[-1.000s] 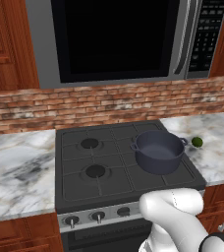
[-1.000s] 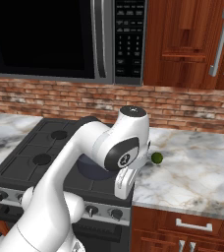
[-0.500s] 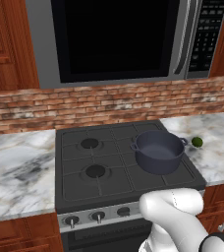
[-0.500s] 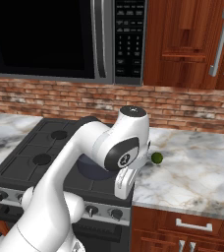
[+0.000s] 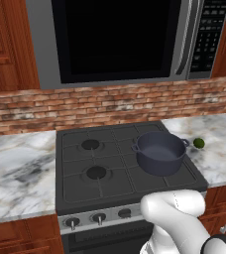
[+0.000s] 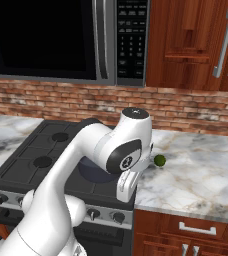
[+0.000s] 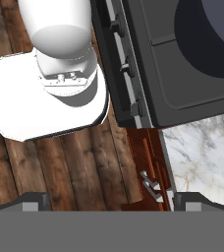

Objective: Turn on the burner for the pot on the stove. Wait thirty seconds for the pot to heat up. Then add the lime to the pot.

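Gripper [image 7: 109, 202] had its fingers spread wide and held nothing; I had it pointing straight down over the stove's [image 7: 182, 78] front right corner, knobs [image 7: 136, 108] along the front strip in sight below. I judged this a staging pose above the controls, burner not yet turned on. Pot [image 5: 159, 153] sat on the right-hand burner grate, lidless, interior dark and apparently empty. Lime [image 5: 198, 143] lay on the marble counter [image 5: 219, 158] just right of the pot, near but apart from it, untouched. In the right base view the arm's wrist hid most of the pot; lime [image 6: 159, 160] was clear beside it
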Robot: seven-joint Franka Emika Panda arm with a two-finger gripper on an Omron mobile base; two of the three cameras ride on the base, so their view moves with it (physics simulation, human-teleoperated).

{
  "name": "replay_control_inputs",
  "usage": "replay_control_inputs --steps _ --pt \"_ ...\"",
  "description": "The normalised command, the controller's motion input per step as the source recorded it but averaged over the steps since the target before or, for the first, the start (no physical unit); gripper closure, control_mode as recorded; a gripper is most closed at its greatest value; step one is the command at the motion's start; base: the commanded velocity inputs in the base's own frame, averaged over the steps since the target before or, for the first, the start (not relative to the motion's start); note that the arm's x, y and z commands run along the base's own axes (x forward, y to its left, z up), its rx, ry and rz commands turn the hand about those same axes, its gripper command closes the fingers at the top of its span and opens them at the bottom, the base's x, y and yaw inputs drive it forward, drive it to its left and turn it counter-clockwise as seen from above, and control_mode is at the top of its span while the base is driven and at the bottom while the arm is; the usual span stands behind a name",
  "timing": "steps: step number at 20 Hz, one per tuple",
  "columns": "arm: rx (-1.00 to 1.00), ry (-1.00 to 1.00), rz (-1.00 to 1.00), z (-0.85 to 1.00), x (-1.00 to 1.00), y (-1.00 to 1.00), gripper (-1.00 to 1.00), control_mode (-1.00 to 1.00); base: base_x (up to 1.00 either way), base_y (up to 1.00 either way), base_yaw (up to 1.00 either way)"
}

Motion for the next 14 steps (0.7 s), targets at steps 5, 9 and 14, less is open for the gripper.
replay_control_inputs --steps 5,9,14 --pt "0.0 0.0 0.0 0.0 0.0 0.0 -1.0 -1.0 0.0 0.0 0.0" --pt "0.0 0.0 0.0 0.0 0.0 0.0 -1.0 -1.0 0.0 0.0 0.0" --pt "0.0 0.0 0.0 0.0 0.0 0.0 -1.0 -1.0 0.0 0.0 0.0"
